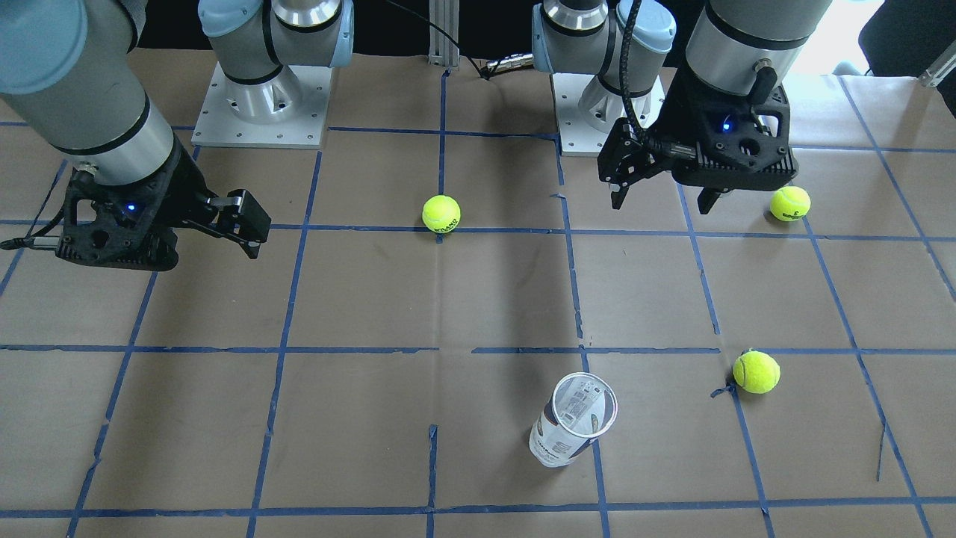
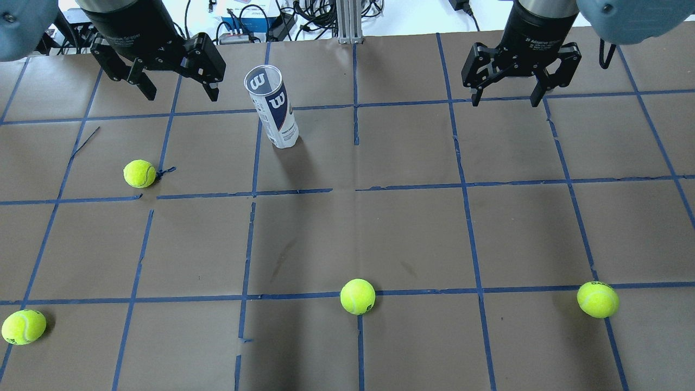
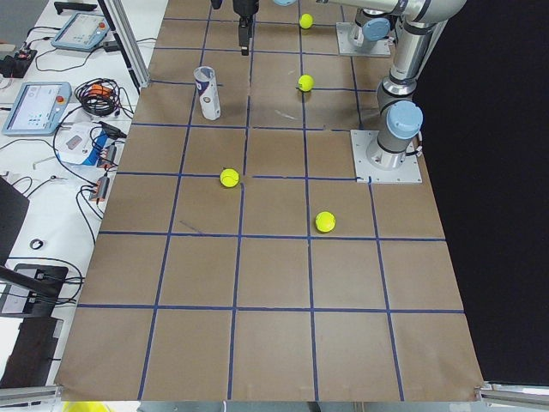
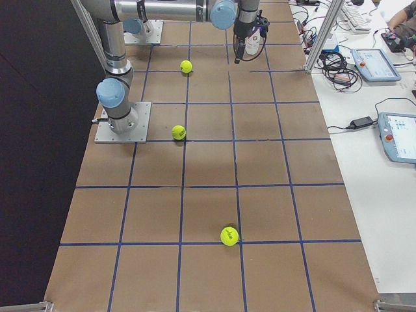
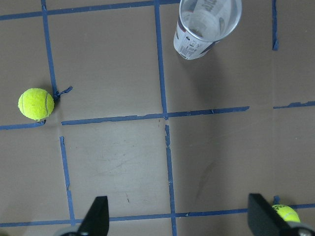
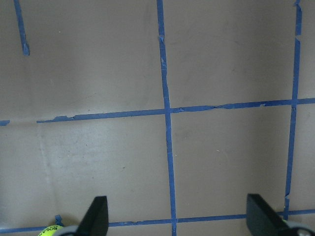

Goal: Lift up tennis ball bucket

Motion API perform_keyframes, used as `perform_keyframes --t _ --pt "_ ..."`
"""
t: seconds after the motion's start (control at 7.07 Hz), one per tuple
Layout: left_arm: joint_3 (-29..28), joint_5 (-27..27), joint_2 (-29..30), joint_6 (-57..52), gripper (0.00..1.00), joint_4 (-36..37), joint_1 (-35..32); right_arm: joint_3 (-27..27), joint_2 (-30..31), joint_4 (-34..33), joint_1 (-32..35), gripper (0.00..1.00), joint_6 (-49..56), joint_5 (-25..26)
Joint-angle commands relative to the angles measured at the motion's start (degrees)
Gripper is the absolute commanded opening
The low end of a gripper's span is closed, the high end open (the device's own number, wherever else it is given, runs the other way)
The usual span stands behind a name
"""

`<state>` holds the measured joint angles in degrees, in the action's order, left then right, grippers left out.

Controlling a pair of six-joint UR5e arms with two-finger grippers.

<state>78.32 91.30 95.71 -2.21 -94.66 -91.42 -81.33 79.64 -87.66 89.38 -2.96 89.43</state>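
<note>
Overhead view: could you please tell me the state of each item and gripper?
Tennis ball bucket: upright, open-topped, empty, ungripped.
Left gripper: open, empty.
Right gripper: open, empty.
Tennis balls: four, loose on the table.

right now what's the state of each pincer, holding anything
Left pincer: open, holding nothing.
Right pincer: open, holding nothing.
</note>
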Motion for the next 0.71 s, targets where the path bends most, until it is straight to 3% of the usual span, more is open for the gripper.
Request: perform_keyframes --t 0.0,0.57 --pt "0.0 -0.1 0.0 -0.1 1.00 0.0 0.1 -0.1 0.2 -0.1 0.0 1.00 0.0 0.0" --pt "0.0 0.1 -0.1 -0.1 1.00 0.0 0.2 0.2 0.2 -0.1 0.1 1.00 -0.1 -0.4"
